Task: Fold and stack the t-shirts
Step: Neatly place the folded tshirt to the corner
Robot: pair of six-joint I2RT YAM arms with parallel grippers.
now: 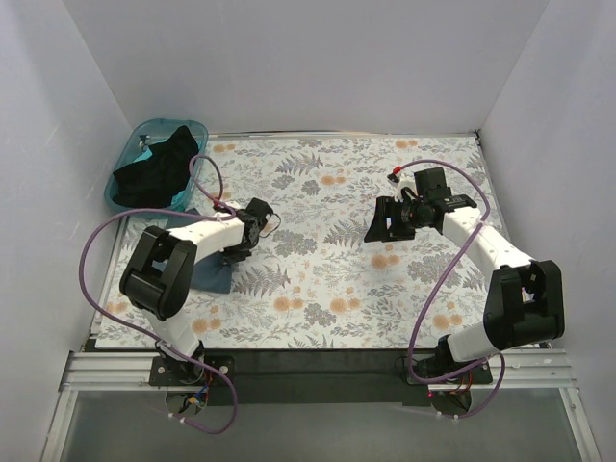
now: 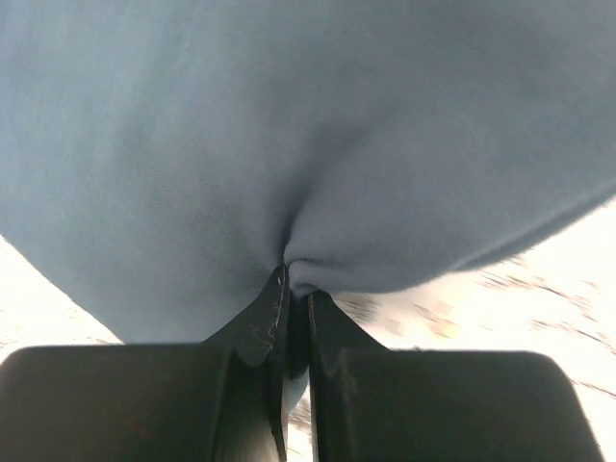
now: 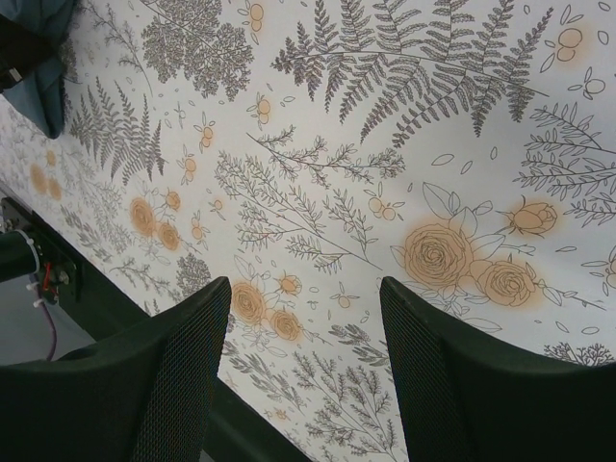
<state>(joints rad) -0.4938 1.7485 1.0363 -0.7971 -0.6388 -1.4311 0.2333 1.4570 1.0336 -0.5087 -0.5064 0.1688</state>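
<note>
A slate blue-grey t-shirt (image 1: 214, 275) lies bunched on the left of the floral table, partly under my left arm. My left gripper (image 1: 241, 246) is low over it. In the left wrist view the cloth (image 2: 289, 125) fills the frame and the left gripper (image 2: 296, 284) is shut on a small pinched fold of it. A black t-shirt (image 1: 159, 169) is heaped in the teal basket (image 1: 120, 159) at the far left corner. My right gripper (image 1: 383, 229) hovers over the middle right of the table; in its wrist view the right gripper (image 3: 303, 289) stands open and holds nothing.
White walls close in the table on the left, back and right. The floral tablecloth (image 1: 327, 289) covers the surface. A corner of blue-grey cloth (image 3: 43, 91) shows at the top left of the right wrist view. Purple cables loop beside both arms.
</note>
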